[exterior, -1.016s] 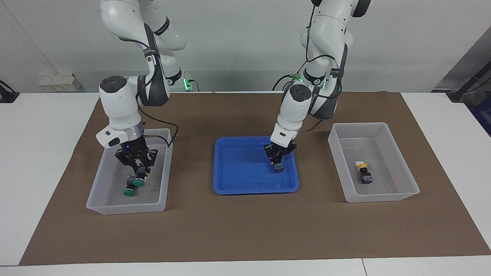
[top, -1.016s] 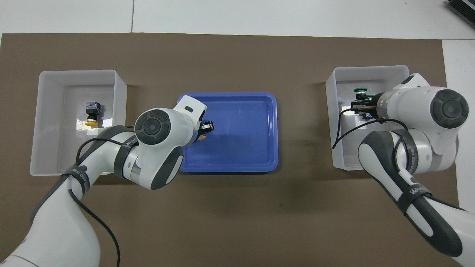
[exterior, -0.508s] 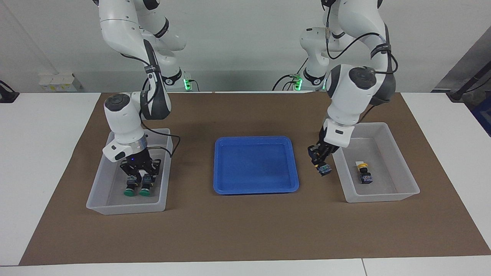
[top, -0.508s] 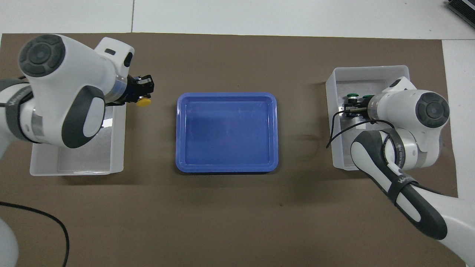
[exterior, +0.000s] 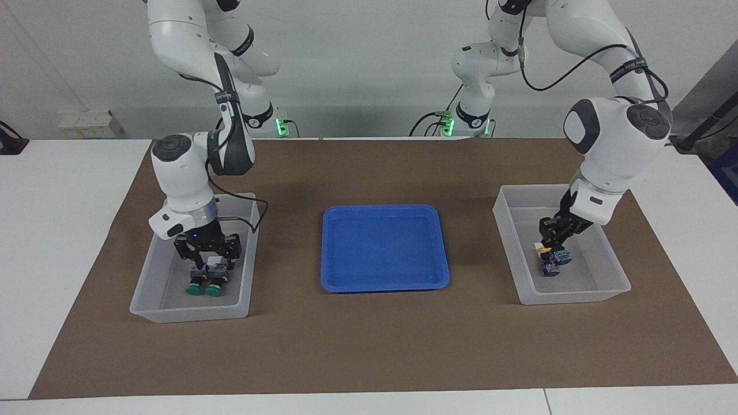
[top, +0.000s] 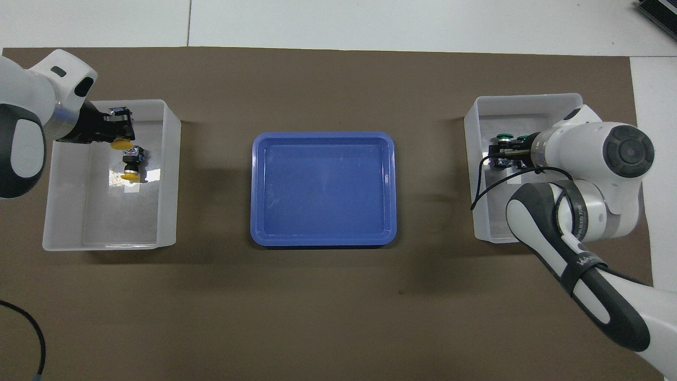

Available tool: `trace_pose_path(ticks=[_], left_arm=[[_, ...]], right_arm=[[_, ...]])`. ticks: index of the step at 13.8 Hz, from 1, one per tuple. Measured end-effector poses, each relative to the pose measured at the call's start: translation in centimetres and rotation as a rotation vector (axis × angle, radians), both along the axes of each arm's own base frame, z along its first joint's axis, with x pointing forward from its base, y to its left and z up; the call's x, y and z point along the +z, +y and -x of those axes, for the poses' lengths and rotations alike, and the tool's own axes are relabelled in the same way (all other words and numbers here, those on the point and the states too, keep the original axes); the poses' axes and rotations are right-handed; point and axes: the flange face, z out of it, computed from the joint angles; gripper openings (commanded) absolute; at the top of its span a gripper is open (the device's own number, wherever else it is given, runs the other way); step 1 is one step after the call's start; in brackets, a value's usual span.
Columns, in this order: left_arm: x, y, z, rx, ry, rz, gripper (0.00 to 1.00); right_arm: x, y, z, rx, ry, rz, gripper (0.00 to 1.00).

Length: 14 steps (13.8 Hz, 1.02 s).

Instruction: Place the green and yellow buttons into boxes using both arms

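Currently left gripper (exterior: 554, 239) grips a yellow button (top: 122, 142) over its box (exterior: 605, 288); right gripper (exterior: 209, 260), fingers spread, stands above two green buttons (exterior: 206, 288).

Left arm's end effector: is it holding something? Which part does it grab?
Yes. The left end effector is shut on a yellow button, gripping its black body, with the yellow cap poking out, over the box.

The blue tray (exterior: 385, 249) at frame centre is seen bare, with open brown mat (exterior: 369, 340) on either side of it and along the lower edge. The box at centre left (exterior: 151, 286) is crowded by the right hand (exterior: 208, 264) and two green buttons (exterior: 206, 286); the box at centre right (exterior: 599, 288) is occupied at its middle by the left hand (exterior: 553, 241) and yellow buttons (exterior: 549, 266)
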Motion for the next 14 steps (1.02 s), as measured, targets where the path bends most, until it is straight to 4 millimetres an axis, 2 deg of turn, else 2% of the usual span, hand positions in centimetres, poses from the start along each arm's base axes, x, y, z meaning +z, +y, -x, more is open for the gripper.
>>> trace_pose_path(ticks=[2,4,6,8,9,12,14], left_arm=[[-2.2,2.1,0.8,-0.038,-0.015,-0.009,0.00],[-5.2,2.7,2.5,-0.073,-0.026,-0.019,0.00],[-7.3,3.2,3.7,-0.099,-0.031,-0.025,0.00],[-8.7,3.7,4.4,-0.105,-0.037,-0.028,0.00],[-9.0,3.8,4.5,-0.106,-0.042,-0.029,0.00],[-9.9,3.7,4.9,-0.108,-0.062,-0.031,0.00],[-10.5,3.6,5.1,-0.108,-0.078,-0.033,0.00]], right_arm=[[3.4,1.5,0.8,-0.022,0.019,0.007,1.00],[7.7,3.7,2.2,-0.044,0.041,0.009,1.00],[12.0,5.0,3.3,-0.061,0.073,-0.018,1.00],[16.3,5.2,3.8,-0.070,0.096,-0.022,1.00],[17.8,5.1,3.9,-0.073,0.110,-0.019,1.00],[21.4,4.6,4.4,-0.089,0.160,-0.011,1.00],[23.0,4.0,4.8,-0.097,0.190,-0.006,1.00]])
